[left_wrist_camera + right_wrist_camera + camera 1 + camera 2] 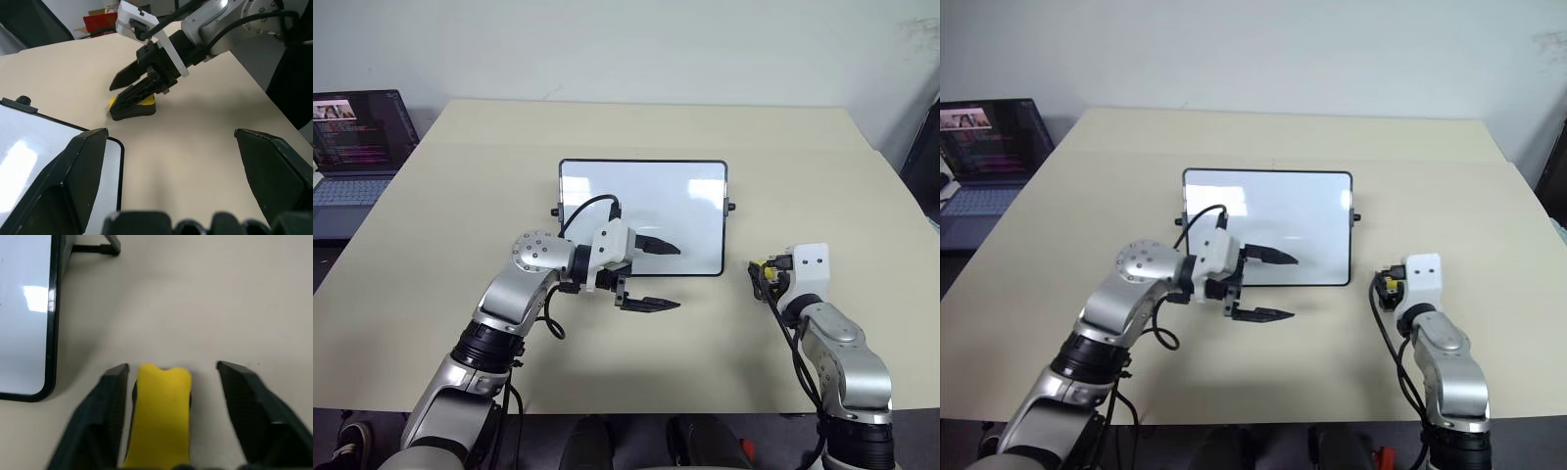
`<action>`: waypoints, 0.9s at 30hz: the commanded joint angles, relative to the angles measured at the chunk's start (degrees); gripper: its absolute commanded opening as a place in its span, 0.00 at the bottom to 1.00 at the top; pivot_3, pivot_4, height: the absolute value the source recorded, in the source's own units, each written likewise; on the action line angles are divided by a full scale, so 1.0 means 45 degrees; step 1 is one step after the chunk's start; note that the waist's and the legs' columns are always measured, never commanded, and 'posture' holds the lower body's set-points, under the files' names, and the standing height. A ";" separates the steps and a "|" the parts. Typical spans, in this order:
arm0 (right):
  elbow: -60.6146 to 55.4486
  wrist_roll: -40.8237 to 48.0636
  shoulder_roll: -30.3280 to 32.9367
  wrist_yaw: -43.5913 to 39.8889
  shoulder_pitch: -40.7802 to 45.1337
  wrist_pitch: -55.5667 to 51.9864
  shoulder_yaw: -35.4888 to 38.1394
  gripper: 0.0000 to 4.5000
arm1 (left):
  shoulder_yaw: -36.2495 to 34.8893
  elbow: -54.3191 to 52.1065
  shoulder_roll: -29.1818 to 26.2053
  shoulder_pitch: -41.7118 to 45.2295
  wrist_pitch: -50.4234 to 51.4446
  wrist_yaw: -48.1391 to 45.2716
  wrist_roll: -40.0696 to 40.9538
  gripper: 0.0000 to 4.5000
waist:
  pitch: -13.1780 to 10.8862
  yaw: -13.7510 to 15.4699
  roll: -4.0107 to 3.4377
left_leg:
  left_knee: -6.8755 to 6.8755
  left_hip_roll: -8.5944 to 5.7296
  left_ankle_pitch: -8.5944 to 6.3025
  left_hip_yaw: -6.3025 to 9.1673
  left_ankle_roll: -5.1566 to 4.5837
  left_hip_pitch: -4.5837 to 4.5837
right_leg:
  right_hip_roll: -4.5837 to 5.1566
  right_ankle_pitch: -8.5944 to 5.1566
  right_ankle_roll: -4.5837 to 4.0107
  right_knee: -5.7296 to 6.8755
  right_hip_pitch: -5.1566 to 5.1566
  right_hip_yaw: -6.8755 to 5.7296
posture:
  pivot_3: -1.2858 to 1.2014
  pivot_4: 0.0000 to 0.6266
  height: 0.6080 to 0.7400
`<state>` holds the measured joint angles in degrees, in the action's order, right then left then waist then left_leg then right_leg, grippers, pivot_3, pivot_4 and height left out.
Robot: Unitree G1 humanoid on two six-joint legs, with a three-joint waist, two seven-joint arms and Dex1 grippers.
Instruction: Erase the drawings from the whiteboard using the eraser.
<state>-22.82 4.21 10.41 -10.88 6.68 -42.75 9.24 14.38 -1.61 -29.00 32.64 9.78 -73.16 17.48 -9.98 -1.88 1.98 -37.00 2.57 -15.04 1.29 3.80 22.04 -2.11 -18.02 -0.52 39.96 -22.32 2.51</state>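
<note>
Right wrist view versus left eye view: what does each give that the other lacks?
Right wrist view: the yellow eraser lying on the table between the open right gripper fingers, one finger close beside it, the other apart. Left eye view: the whole whiteboard, the open left gripper at its near edge, and a laptop beyond the table's left edge. Shared: the whiteboard's black-framed corner and the beige table.

laptop screen shows lines of text, too small to read
</note>
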 commanded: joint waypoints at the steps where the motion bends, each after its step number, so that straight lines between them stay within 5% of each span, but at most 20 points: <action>1: -0.0389 0.0288 0.0058 0.0075 0.0205 0.0467 0.0196 0.99 | 0.0000 -0.0333 0.0037 0.0035 -0.0144 0.0101 -0.0024 1.00 | 0.0000 0.0000 0.0000 | 0.0000 -0.0001 0.0000 0.0000 0.0000 0.0000 | 0.0000 0.0000 0.0000 0.0000 0.0000 -0.0001 | 0.52 0.24 1.00; 7: -0.2466 0.1017 0.0336 -0.0740 -0.0391 0.1385 -0.0110 1.00 | -0.1533 -0.0844 -0.0214 -0.0583 0.0457 0.1989 0.0197 1.00 | -0.0005 -0.0010 -0.0009 | 0.0002 0.0008 -0.0001 0.0010 -0.0001 0.0000 | 0.0000 -0.0001 0.0001 -0.0001 -0.0002 0.0006 | 0.52 0.24 1.00; 13: -0.3489 0.0951 0.0214 -0.1029 -0.2786 0.3793 -0.0521 1.00 | -0.4412 -0.3268 0.0600 -0.3878 0.1784 0.6511 0.0261 1.00 | 0.0000 -0.0008 -0.0011 | 0.0017 0.0040 -0.0005 0.0036 -0.0001 -0.0005 | 0.0017 -0.0017 0.0026 -0.0011 0.0000 0.0005 | 0.52 0.24 1.00; 18: -0.1691 0.1040 -0.0344 -0.1089 -0.3538 0.7385 0.0297 1.00 | -0.5359 -0.5083 0.2108 -0.6541 0.1207 0.9859 -0.0902 1.00 | 0.0008 0.0018 0.0005 | -0.0010 0.0006 -0.0004 0.0023 0.0000 -0.0015 | 0.0062 -0.0020 0.0053 -0.0003 0.0017 0.0014 | 0.52 0.24 1.00; 22: 0.0704 0.2212 -0.0069 -0.0730 -0.2264 0.8877 0.2533 1.00 | -0.5952 -0.5678 0.3217 -0.7705 0.0290 1.2816 -0.2766 1.00 | 0.0012 0.0071 0.0014 | -0.0019 -0.0005 -0.0002 0.0025 -0.0002 -0.0038 | 0.0064 -0.0014 0.0064 -0.0001 0.0042 0.0013 | 0.52 0.24 1.00; 27: 0.3356 0.2379 0.1262 -0.1186 -0.0936 0.9609 0.3340 1.00 | -0.7138 -0.5951 0.3350 -0.9053 -0.0315 1.4366 -0.3843 1.00 | 0.0017 -0.0006 0.0004 | 0.0000 0.0005 -0.0001 -0.0001 -0.0003 -0.0061 | 0.0039 0.0001 0.0034 0.0006 0.0046 0.0034 | 0.52 0.24 1.00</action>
<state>-8.40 14.54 15.57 -15.19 1.93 -1.91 23.62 -16.01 -25.93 -13.60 -7.30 10.63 -10.16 1.66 -9.90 -1.91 2.00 -36.96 2.62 -15.04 1.27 3.79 21.77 -1.95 -17.99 -0.47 39.98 -22.11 2.63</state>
